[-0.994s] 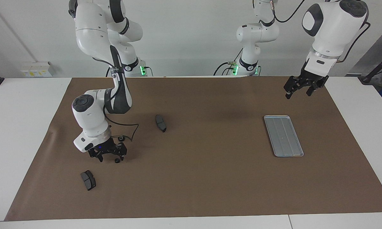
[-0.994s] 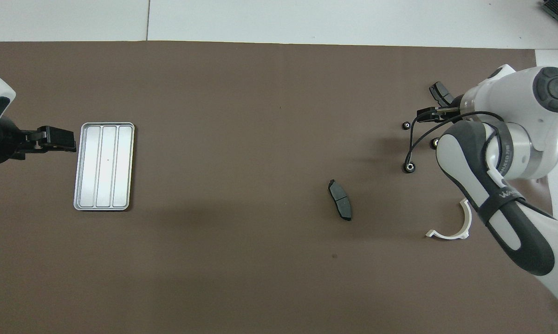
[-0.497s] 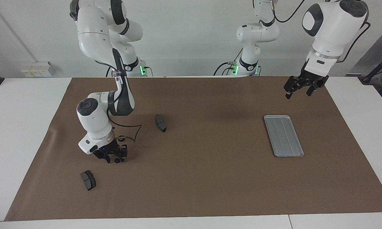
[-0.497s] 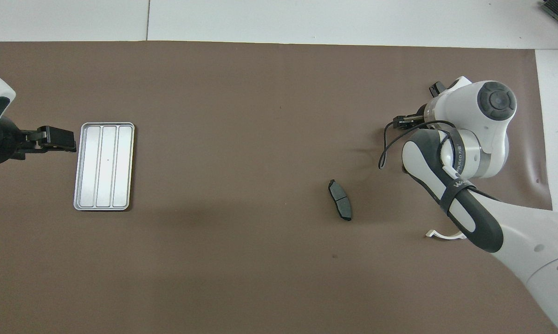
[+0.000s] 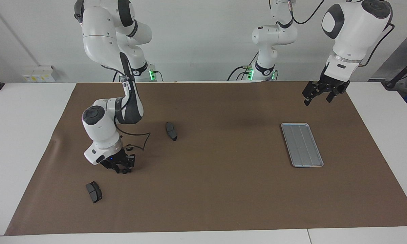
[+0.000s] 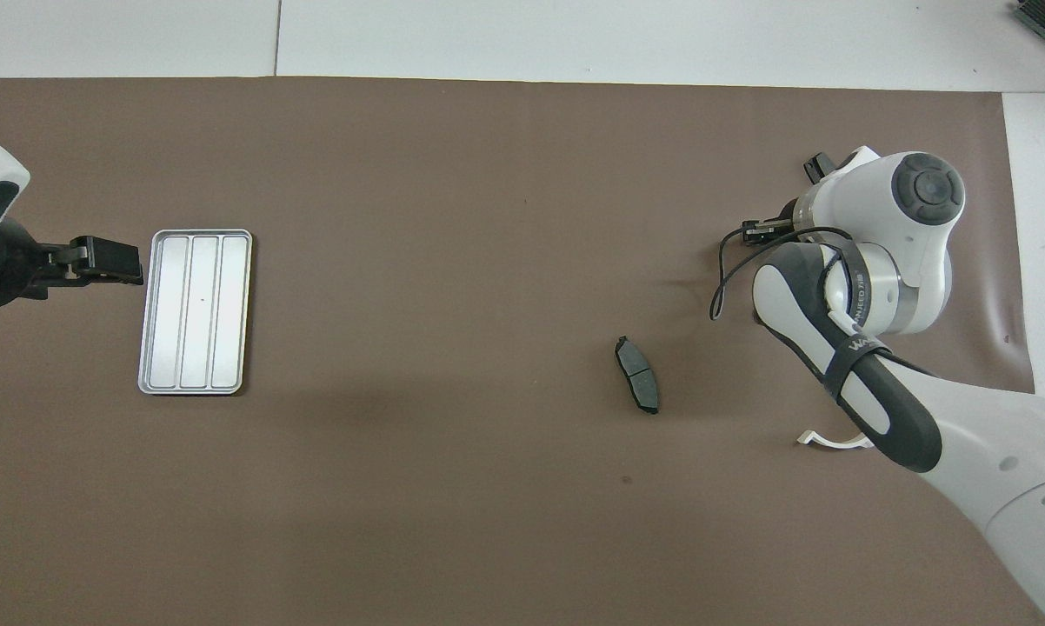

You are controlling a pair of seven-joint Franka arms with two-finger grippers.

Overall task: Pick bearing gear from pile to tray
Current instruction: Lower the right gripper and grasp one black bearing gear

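The pile lies scattered at the right arm's end of the brown mat. One small black bearing gear (image 5: 125, 171) sits right at the tip of my right gripper (image 5: 122, 168), which is down at the mat. Another gear (image 5: 130, 147) lies just nearer the robots, beside the arm's cable. Whether the gripper holds a gear cannot be made out. From overhead, the right arm's wrist (image 6: 914, 226) covers the gears. The silver ridged tray (image 5: 302, 144) (image 6: 195, 311) lies bare at the left arm's end. My left gripper (image 5: 318, 99) hangs open over the mat beside the tray.
One dark brake pad (image 5: 171, 131) (image 6: 637, 387) lies toward the table's middle. A second brake pad (image 5: 94, 191) lies farther from the robots than the right gripper. The white half-ring bracket (image 6: 831, 442) shows partly under the right arm.
The right arm has shifted its wrist toward the table's middle and settled its gripper over the gears. The left arm has not moved.
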